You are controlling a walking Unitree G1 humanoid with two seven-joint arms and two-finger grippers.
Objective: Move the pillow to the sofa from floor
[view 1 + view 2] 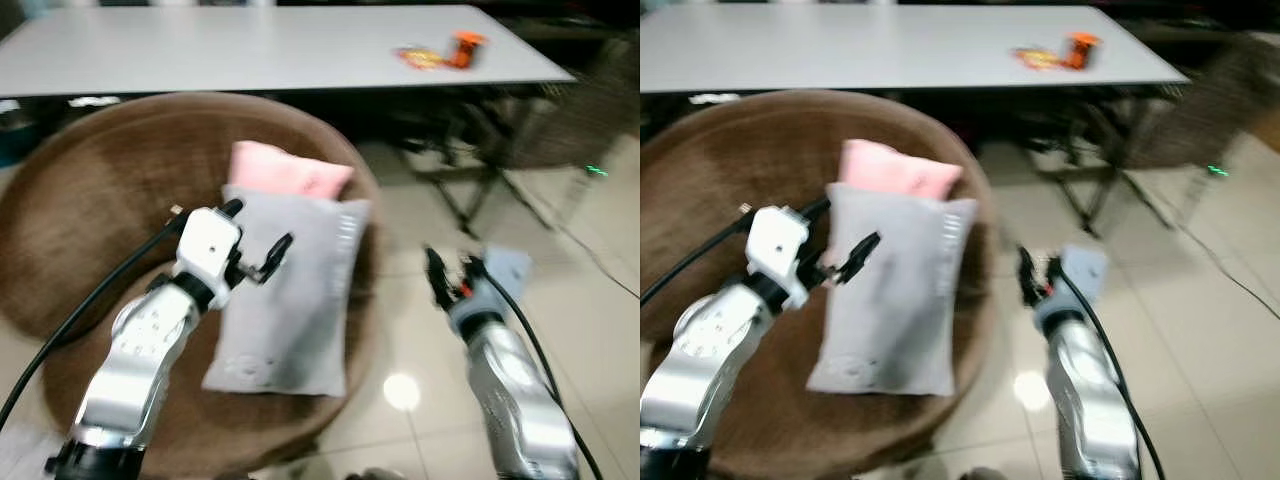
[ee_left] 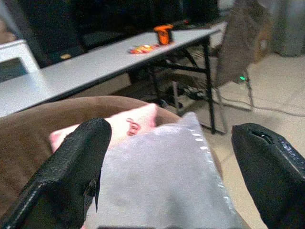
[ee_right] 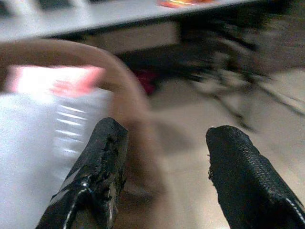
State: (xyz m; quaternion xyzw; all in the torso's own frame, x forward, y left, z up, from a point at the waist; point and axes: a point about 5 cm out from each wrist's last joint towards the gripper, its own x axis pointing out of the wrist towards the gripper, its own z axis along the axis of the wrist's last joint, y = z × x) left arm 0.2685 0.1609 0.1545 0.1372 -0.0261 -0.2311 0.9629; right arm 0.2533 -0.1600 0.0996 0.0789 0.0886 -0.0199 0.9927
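On the round brown sofa (image 1: 60, 210), the grey pillow (image 1: 290, 300) lies lengthwise away from me, just beside my wide-open left hand (image 1: 262, 243), nearer than my open right hand (image 1: 447, 272).

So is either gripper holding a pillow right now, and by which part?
Nothing is held. Left gripper is open above the grey pillow; right gripper is open over the floor.

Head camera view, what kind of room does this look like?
Probably a living or common room in a home: a round brown plush seat holding a grey rectangular pillow and a pink pillow, a long white folding table behind it, and a glossy pale tiled floor.
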